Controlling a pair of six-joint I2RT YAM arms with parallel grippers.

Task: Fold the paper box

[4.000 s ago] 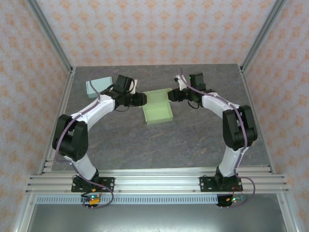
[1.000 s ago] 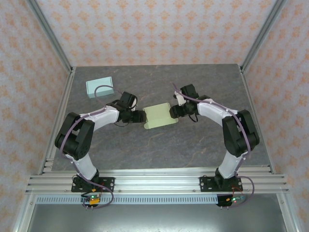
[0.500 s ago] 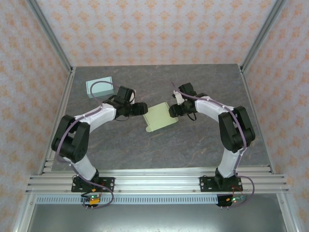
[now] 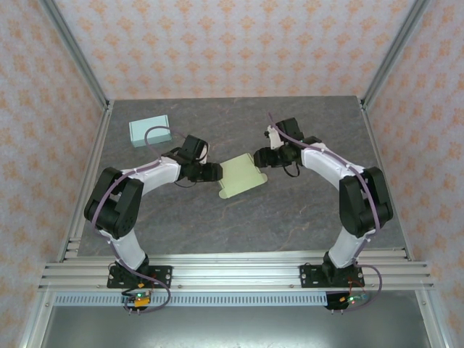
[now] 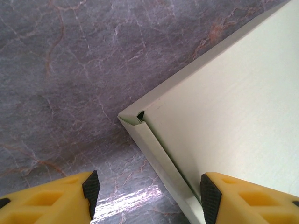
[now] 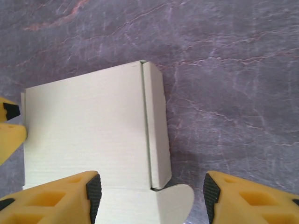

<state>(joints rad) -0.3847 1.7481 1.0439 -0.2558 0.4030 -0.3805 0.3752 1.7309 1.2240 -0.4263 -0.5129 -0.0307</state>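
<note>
Robot test cell in a lab: marble-pattern table [image 4: 239, 217] inside aluminium-extrusion frame [image 4: 232, 270], wallpaper-print backdrop panels [image 4: 232, 51], left arm [image 4: 145, 174] and right arm [image 4: 330, 163] bolted to front rail.

Hemmed in on the left of the paper box [image 4: 241, 176] by the left gripper [image 4: 214, 172], just beside its edge — and at its far right corner by the right gripper [image 4: 259, 159]. Bare table [image 4: 290, 210] in front and to the right. Small teal box [image 4: 149, 130] well away, far left.

Grey marble tabletop [image 4: 239, 217] enclosed by floral-papered walls [image 4: 232, 43].
</note>
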